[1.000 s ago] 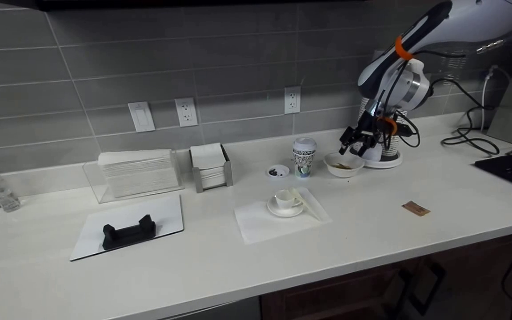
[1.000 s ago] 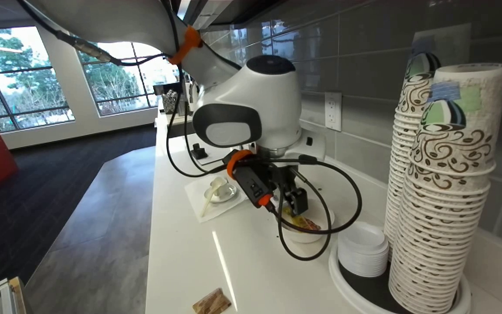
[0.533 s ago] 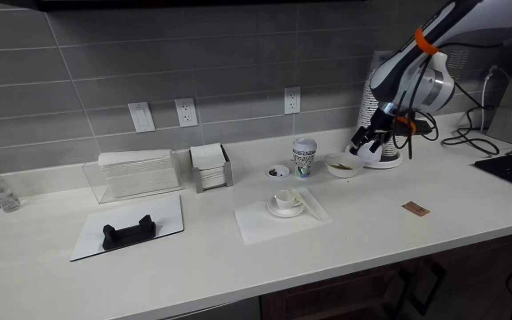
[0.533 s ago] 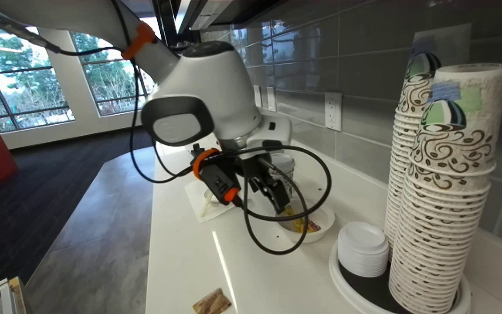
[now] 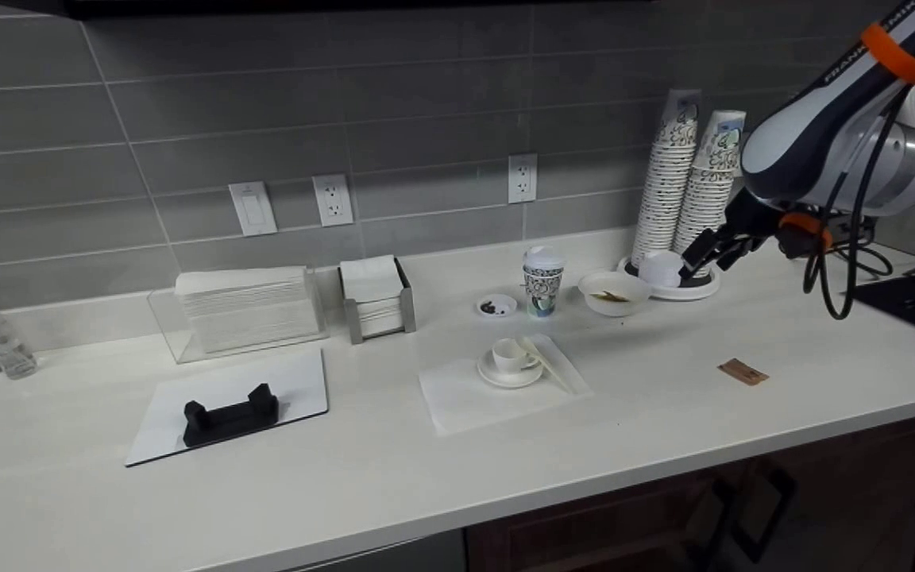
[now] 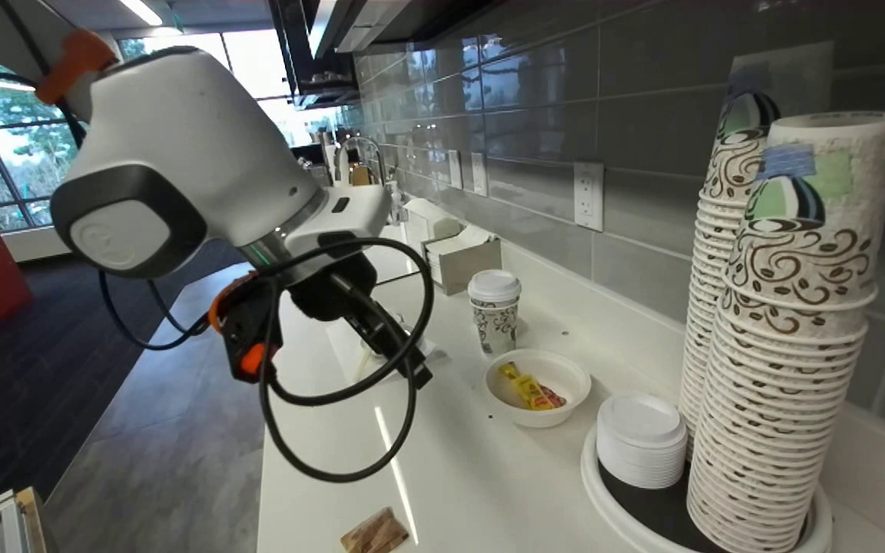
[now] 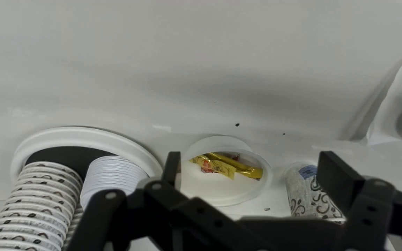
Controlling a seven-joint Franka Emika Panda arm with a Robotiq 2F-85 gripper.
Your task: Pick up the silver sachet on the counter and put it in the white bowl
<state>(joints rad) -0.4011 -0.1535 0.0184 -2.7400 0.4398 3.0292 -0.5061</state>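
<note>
Kitchen counter (image 5: 378, 485), pale, one, running across the frame beneath a grey tiled wall (image 5: 426, 119). Claw (image 7: 251, 169), one: in mid-air, fingers (image 7: 171, 169) spread wide, nothing pinched between them. White bowl (image 6: 565, 378), one, shallow, upright: in an exterior view, to the right of the claw and apart from it; in the wrist view, lower centre, seen through the gap and closer to the finger at frame left. Contents: yellow wrappers (image 7: 223, 168), touched with red. Silver sachet: not made out on the counter in any view; whether it lies among the wrappers cannot be told, and its long axis goes unrecorded. Brown packet (image 5: 743, 372), one, flat: lower right in an exterior view, below the claw in the frame and well apart, long axis slanting from upper left down to lower right (similar article, wrong colour; not to be collected). Stacked paper cups (image 6: 784, 384), two columns, upright, right side of an exterior view. Judged standing: sachet probably already in the bowl, in which case only a retreat remains. If not, a search comes first, and the bowl-to-claw bearing governs any return. Risk: brushing the cups.
</note>
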